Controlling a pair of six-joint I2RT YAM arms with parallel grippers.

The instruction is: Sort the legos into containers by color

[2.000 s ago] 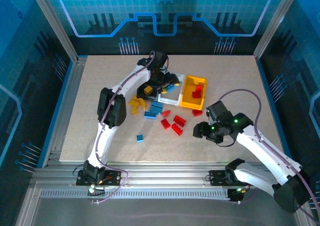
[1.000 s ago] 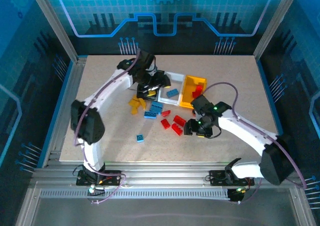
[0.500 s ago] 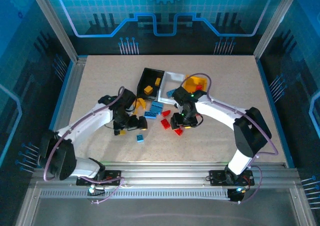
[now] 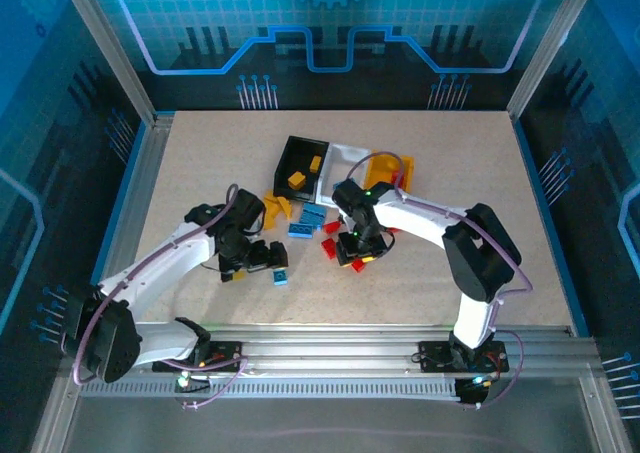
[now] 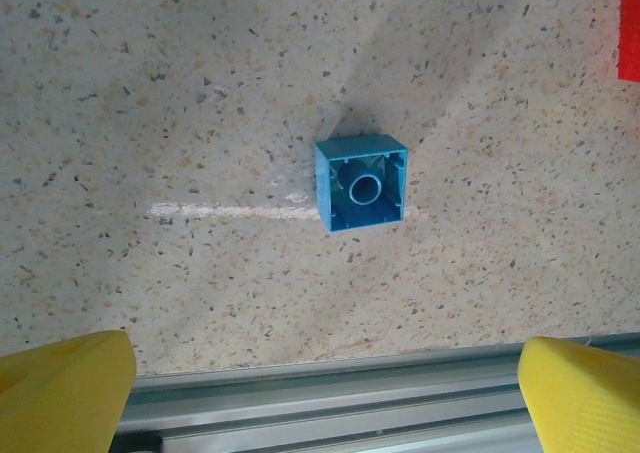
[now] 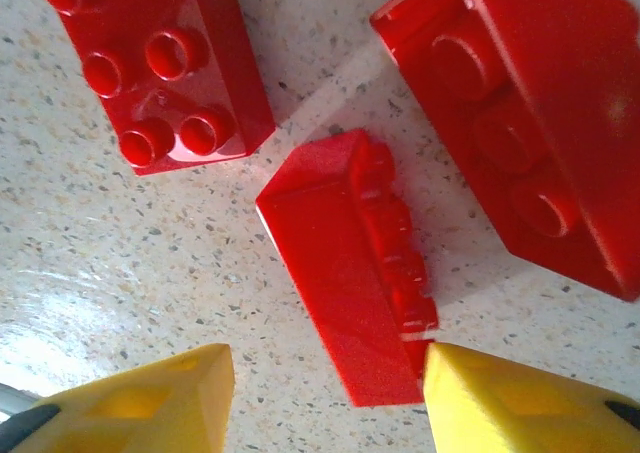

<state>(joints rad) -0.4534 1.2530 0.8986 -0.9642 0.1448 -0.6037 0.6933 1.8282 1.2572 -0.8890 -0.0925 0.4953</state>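
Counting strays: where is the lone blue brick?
Top view: the blue brick lies alone on the table left of the red bricks, beside the left hand.

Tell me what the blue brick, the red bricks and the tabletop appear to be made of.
Blue brick: moulded plastic with a satin finish, judging by its thin walls and the hollow tube on its underside.
Red bricks: hard glossy plastic, with bright highlights on the studs.
Tabletop: speckled stone-look surface, possibly laminate or composite. It looks mostly matte with a faint sheen.

table: speckled, stone-like, matt | red legos: glossy smooth plastic | blue lego: smooth plastic, duller sheen | rail: brushed metal | left finger pads: yellow, matt, finely grained
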